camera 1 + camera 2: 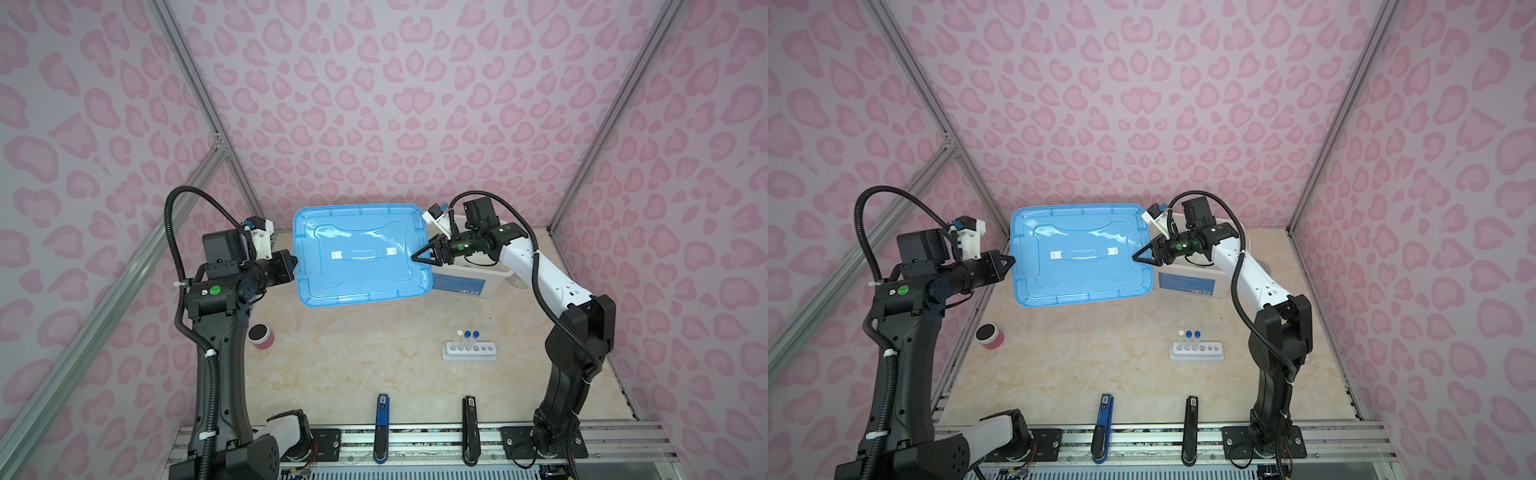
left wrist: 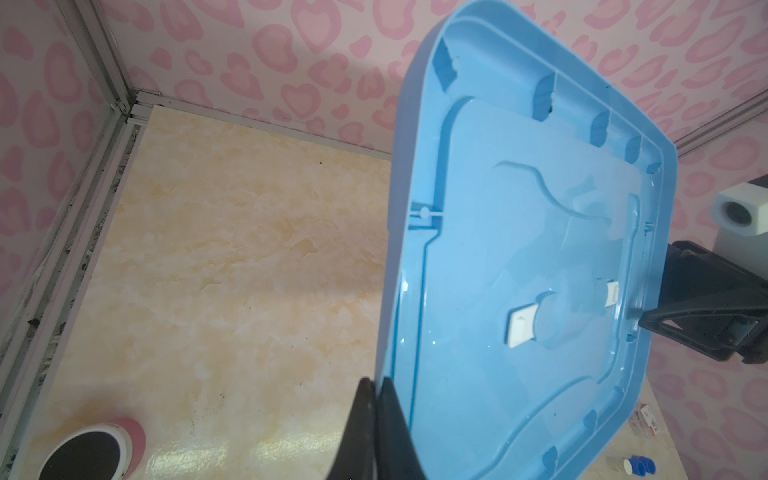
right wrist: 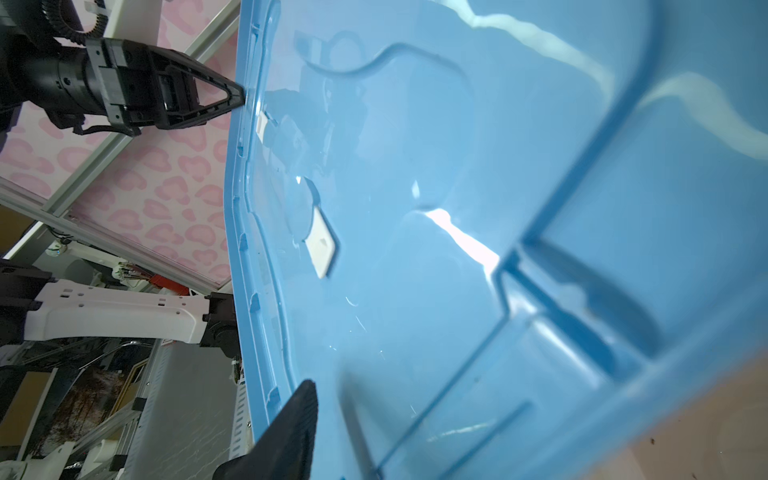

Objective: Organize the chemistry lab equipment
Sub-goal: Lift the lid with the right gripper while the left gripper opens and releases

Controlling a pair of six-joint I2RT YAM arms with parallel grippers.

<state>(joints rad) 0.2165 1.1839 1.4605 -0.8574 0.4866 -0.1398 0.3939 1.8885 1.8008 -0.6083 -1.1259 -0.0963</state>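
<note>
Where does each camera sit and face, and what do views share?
Top view: high in front, looking down at the table; both arms.
Top view: beside it, same.
Left wrist: at blue lid's edge, across its underside toward right gripper; own fingers.
Right wrist: at opposite edge, across lid toward left gripper; own finger.
All share the lid.

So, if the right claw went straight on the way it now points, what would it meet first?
The blue lid, at its right edge: the tips of the right claw are at that rim. Whether they touch it is unclear. The left claw holds the opposite edge.
</note>
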